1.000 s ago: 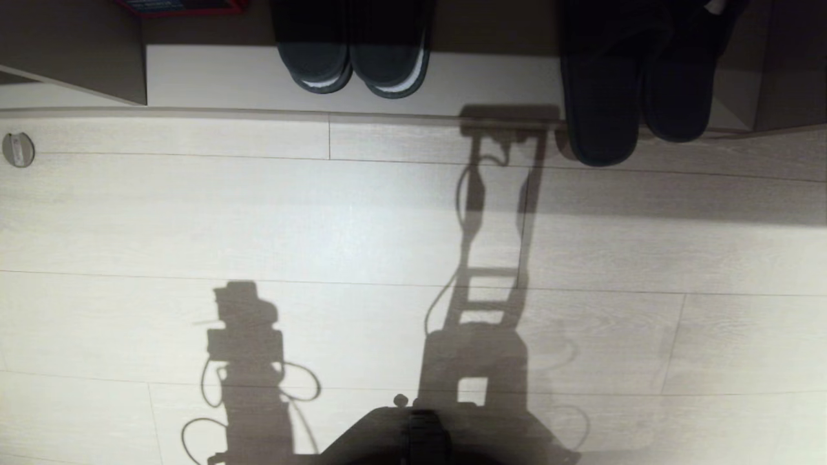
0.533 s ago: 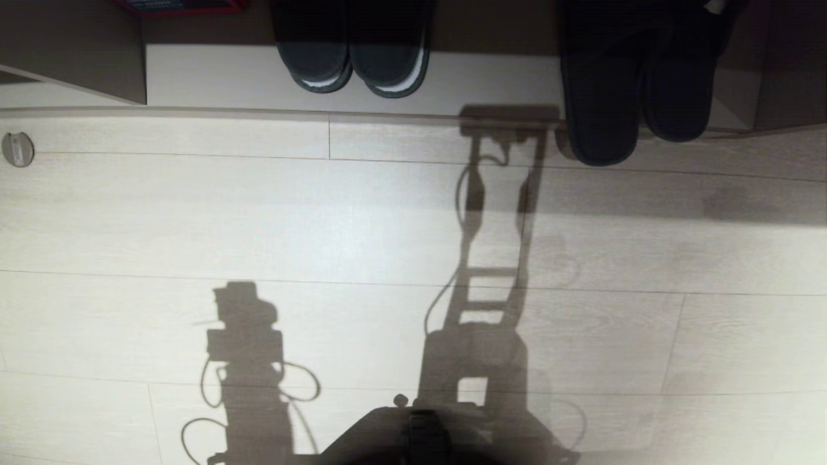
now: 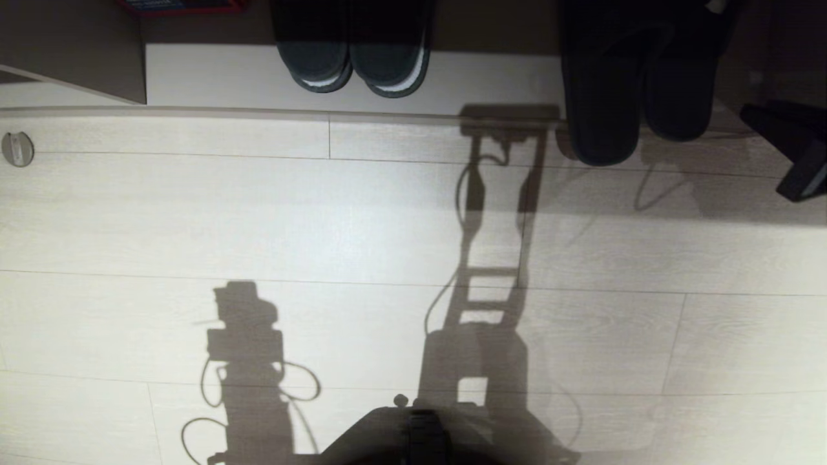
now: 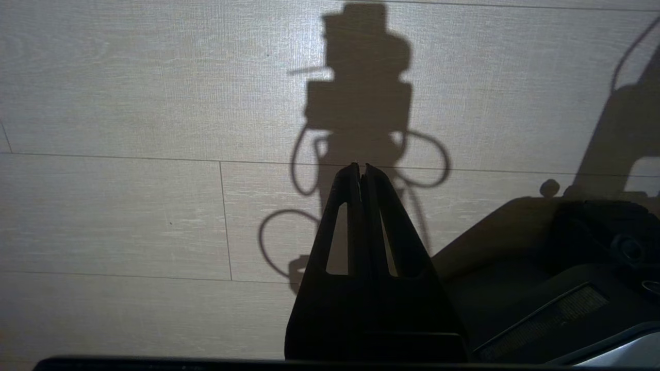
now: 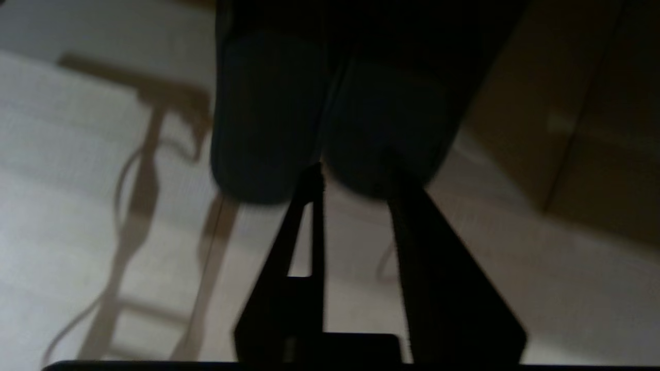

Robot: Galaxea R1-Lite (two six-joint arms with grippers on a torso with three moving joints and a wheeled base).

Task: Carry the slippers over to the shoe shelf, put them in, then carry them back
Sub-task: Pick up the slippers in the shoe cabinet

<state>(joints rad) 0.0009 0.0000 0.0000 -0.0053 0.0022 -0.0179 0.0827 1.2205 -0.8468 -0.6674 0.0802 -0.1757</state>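
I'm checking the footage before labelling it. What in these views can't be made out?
- Slippers: strap ends cut off by the head view's top edge; blurred and dark in the right wrist view.
- Shoe shelf: only its base shows.
- Right pincer: mostly off the head view's right edge.
- White-rimmed pair: backs cut off.

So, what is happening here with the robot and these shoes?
The robot faces a low shoe shelf holding two pairs. The dark slippers lie on its right part, their ends sticking out over the floor; a pair with white rims sits further left. The right gripper hangs close in front of the slippers, fingers apart, touching nothing. The left gripper is shut and idle above the floor.
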